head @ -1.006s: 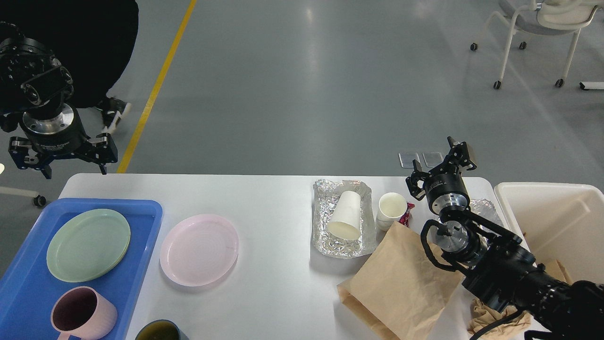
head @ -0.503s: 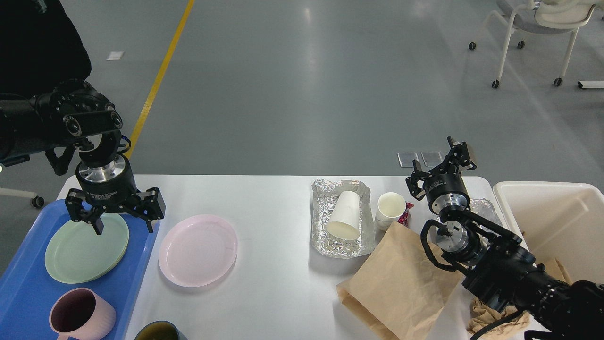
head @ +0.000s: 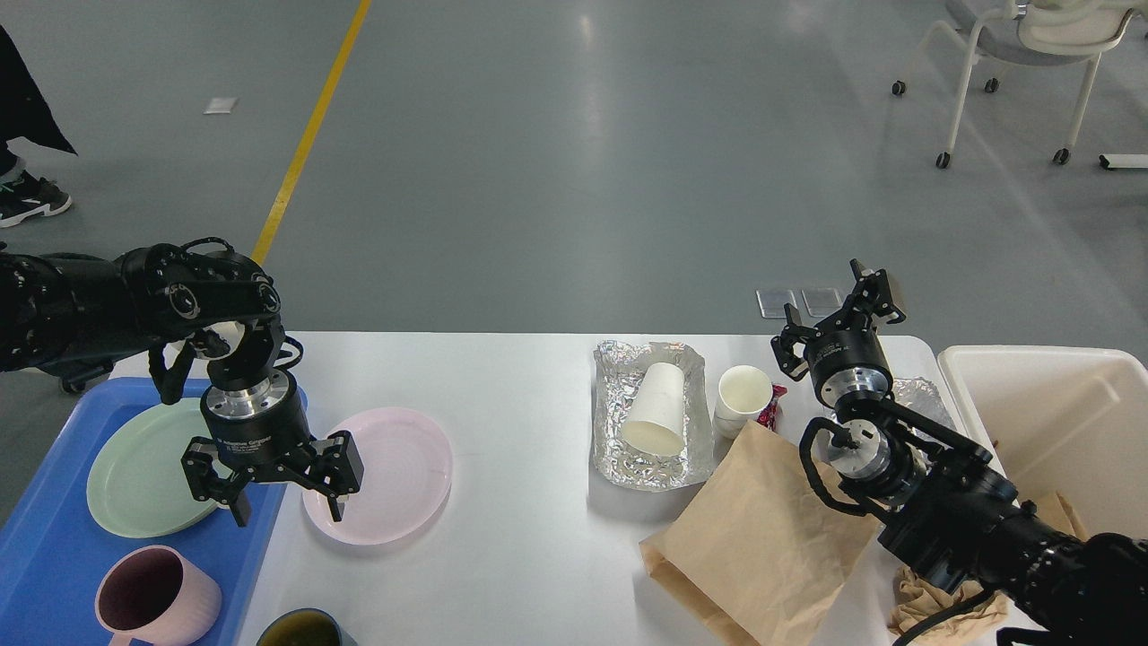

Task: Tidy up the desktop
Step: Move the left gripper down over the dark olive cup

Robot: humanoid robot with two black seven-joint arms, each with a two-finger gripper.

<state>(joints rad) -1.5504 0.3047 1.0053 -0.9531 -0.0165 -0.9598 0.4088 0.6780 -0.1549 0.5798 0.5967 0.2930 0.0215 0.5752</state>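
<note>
The white desktop (head: 520,386) holds a pink plate (head: 399,467), a foil tray (head: 619,449) with a white paper cup (head: 659,408) lying on its side in it, a second upright paper cup (head: 743,395), a small red wrapper (head: 773,408) and a brown paper bag (head: 762,538). My left gripper (head: 287,511) is open, pointing down, held well above the table between the pink plate and the blue tray (head: 54,538). My right gripper (head: 839,314) is open and empty, raised near the table's far right edge.
The blue tray holds a green plate (head: 143,467) and a pink mug (head: 157,597). A dark mug (head: 305,628) sits at the front edge. A cream bin (head: 1058,422) stands at the right, with crumpled brown paper (head: 942,606) before it. Crumpled foil (head: 928,399) lies behind my right arm.
My left arm has swung in from the far left and down, from beyond the tray to over the green plate to above the gap between the tray and the pink plate. The right arm has not moved.
</note>
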